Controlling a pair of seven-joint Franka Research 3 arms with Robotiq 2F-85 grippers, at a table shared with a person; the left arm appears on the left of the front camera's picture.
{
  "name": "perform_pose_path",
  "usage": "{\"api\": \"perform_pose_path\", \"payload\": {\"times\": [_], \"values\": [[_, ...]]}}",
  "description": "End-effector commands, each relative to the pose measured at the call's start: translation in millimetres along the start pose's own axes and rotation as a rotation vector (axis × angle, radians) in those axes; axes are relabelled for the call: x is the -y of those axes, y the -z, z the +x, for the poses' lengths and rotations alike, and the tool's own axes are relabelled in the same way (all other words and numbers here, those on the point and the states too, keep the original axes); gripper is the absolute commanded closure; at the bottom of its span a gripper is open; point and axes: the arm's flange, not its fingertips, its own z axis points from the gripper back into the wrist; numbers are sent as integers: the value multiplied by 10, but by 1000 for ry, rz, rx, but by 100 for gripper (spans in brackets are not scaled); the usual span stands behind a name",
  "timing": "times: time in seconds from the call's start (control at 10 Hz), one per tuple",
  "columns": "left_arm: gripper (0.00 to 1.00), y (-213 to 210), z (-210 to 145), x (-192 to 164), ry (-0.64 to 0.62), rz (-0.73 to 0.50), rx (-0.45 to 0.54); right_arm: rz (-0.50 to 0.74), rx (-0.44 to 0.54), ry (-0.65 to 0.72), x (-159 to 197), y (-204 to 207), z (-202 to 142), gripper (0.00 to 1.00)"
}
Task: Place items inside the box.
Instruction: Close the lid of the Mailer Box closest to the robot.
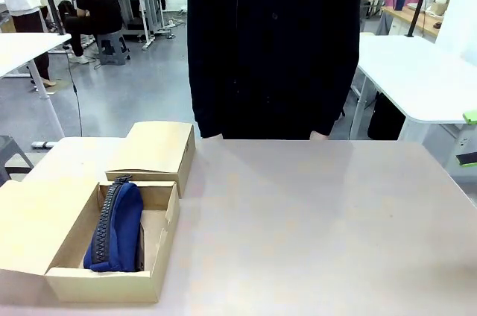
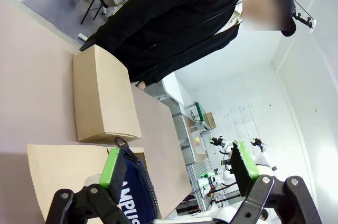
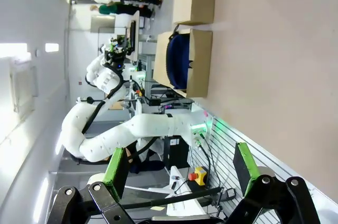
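Navy zip pouch with white lettering (image 1: 115, 228) lies inside open tan cardboard box (image 1: 160, 275), zipper up. Left gripper (image 2: 177, 166) jaws spread, empty, above pouch. Right gripper (image 3: 182, 168) jaws spread, empty, well clear. Person in dark jacket (image 1: 272, 48) stands at far edge. Next item: descend vertically, avoid box walls, release low beside pouch.

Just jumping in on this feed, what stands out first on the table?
The navy zip pouch lying zipper-up inside the open cardboard box at the table's near left. Behind it sits a second, closed cardboard box, and a person in a dark coat stands at the far edge.
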Motion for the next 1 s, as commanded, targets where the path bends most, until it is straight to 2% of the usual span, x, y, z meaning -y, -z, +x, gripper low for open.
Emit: {"api": "perform_pose_path", "payload": {"times": [0.0,0.1,0.2,0.4,0.5,0.7,0.8,0.9], "values": [[0,101,12,262,267,-129,-19,19,6,-16,-23,-32,4,0],[0,207,-72,398,391,-309,-216,19,6,-16,-23,-32,4,0],[0,302,-142,490,541,-334,-281,19,6,-16,-23,-32,4,0],[0,447,-296,636,685,-346,-411,19,6,-16,-23,-32,4,0],[0,479,-435,652,853,-351,-409,19,6,-16,-23,-32,4,0],[0,457,-735,513,1416,-369,-455,19,6,-16,-23,-32,4,0],[0,432,-772,404,1749,-359,-366,19,6,-16,-23,-32,4,0],[0,402,-736,341,1984,-363,-286,19,6,-16,-23,-32,4,0]]}}
